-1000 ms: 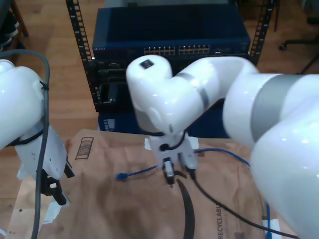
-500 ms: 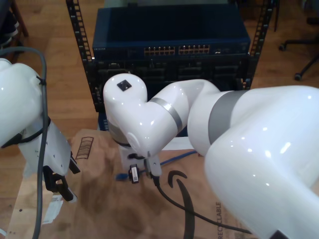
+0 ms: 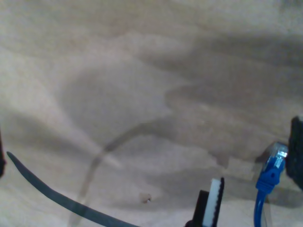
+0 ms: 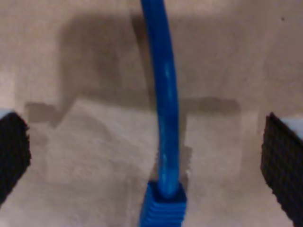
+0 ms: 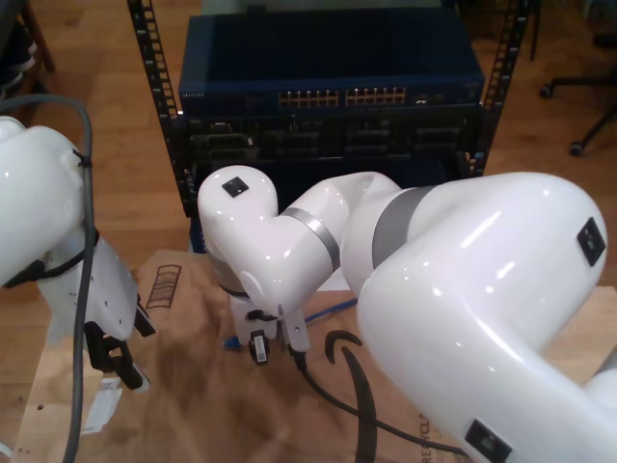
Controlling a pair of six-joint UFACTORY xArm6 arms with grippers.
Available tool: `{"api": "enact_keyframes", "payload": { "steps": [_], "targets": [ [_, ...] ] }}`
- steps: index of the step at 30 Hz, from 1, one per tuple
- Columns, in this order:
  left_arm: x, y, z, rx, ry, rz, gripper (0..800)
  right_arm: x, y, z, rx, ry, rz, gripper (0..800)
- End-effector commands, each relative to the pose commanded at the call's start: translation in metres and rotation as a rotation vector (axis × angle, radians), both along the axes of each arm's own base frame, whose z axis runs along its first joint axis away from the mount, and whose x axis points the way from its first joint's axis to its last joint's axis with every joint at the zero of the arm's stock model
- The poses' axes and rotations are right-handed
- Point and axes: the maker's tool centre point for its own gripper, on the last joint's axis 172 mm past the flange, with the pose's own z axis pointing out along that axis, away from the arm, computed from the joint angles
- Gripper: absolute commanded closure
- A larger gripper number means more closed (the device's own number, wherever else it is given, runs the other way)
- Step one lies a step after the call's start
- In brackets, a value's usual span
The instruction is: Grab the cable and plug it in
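The blue cable (image 5: 331, 308) lies on brown paper, and its plug end (image 5: 230, 342) pokes out beside my second gripper (image 5: 258, 349). In the second wrist view the cable (image 4: 163, 94) runs straight down the middle to its ribbed blue boot (image 4: 162, 208). My second gripper (image 4: 151, 142) is open and straddles it, with a black pad (image 4: 12, 151) on either side, both well apart from the cable. My first gripper (image 5: 116, 371) hangs low at the exterior view's left, open and holding nothing. Its toothed finger (image 3: 211, 201) shows in the first wrist view, with the cable's plug (image 3: 273, 166) some way beyond it.
A blue network switch (image 5: 333, 96) with rows of ports sits in a black rack behind the table. Brown printed paper (image 5: 193, 415) covers the wooden tabletop. A black cable (image 5: 347, 410) trails from the second arm across the paper. That arm's large white body (image 5: 463, 309) takes up the exterior view's right.
The second arm swung toward the exterior view's left along the cable and settled low over its plug end. The first arm has barely moved.
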Motion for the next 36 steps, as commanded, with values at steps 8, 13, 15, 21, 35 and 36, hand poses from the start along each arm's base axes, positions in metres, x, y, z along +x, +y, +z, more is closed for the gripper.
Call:
{"api": "enact_keyframes", "payload": {
  "steps": [8, 13, 15, 21, 35, 36],
  "targets": [
    [-0.001, 0.0, -0.001, 0.0, 0.002, 0.0, 1, 0.001, -0.005, -0.001, -0.005, 0.001, -0.008, 534],
    [0.0, 0.0, 0.0, 0.0, 0.001, 0.0, 1, 0.001, -0.006, 0.0, -0.005, -0.001, -0.008, 759],
    [0.0, 0.0, 0.001, 0.0, 0.0, 0.001, 0, 0.002, -0.006, 0.006, 0.001, -0.006, -0.012, 773],
    [0.016, -0.01, 0.021, -0.045, -0.038, 0.014, 1, -0.006, -0.014, 0.071, 0.069, -0.034, -0.05, 773],
    [0.055, -0.072, 0.104, -0.37, -0.126, 0.041, 1, -0.033, -0.074, 0.186, 0.385, 0.19, -0.251, 769],
    [0.059, -0.073, 0.11, -0.409, -0.122, 0.062, 1, -0.037, -0.072, 0.195, 0.424, 0.208, -0.241, 769]
  ]
}}
